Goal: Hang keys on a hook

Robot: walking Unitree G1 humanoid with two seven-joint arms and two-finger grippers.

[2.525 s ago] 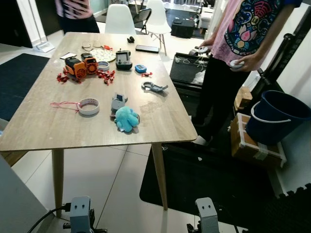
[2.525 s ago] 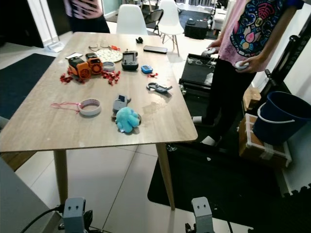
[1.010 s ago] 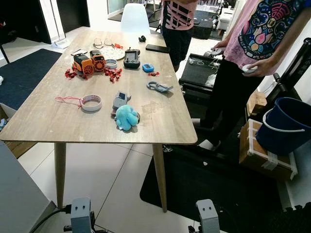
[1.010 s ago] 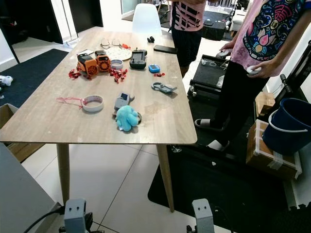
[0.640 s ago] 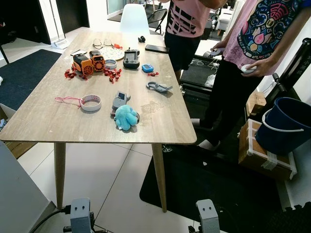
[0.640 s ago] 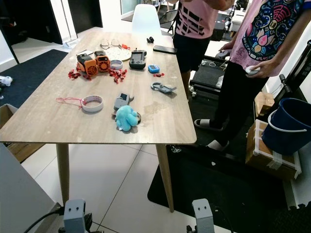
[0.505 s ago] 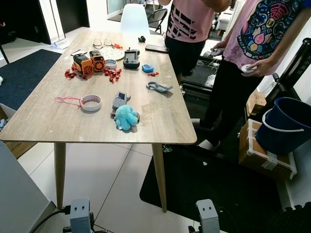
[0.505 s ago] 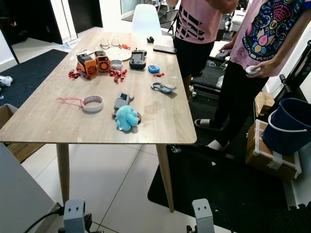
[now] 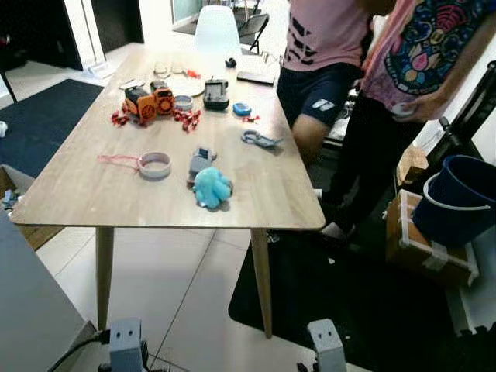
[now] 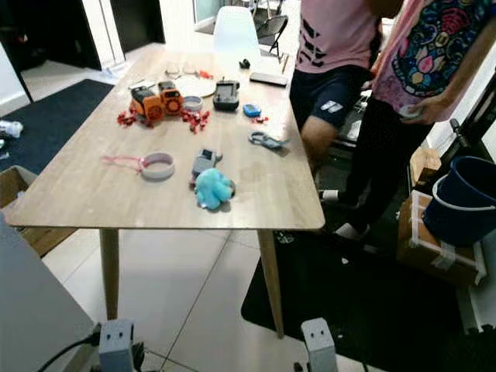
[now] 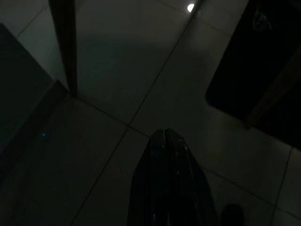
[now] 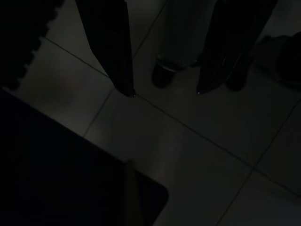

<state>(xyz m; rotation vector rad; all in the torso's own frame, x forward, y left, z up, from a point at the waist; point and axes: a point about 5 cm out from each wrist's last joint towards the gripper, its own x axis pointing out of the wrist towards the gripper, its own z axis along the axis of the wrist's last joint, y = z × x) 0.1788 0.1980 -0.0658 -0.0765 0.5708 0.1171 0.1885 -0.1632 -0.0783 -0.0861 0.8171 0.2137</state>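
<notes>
Since a moment ago my view has drifted and a person (image 9: 325, 46) stepped up beside the table (image 9: 271, 203) — the keys (image 9: 260, 139) lie untouched, left tool (image 11: 167, 141) pressed together, right tool (image 12: 164, 92) spread apart, both idle over the floor.

Bright, slightly blurred head views — dark wrist views

Daylight came from the far end of the room, washing out the far edge of the worktop (image 9: 167, 58) and the white chair (image 9: 217, 27); edges looked soft with motion blur. Both wrist views were very dim — floor tiles (image 11: 113, 89) barely showed, with one small glare spot (image 11: 190, 7).
</notes>
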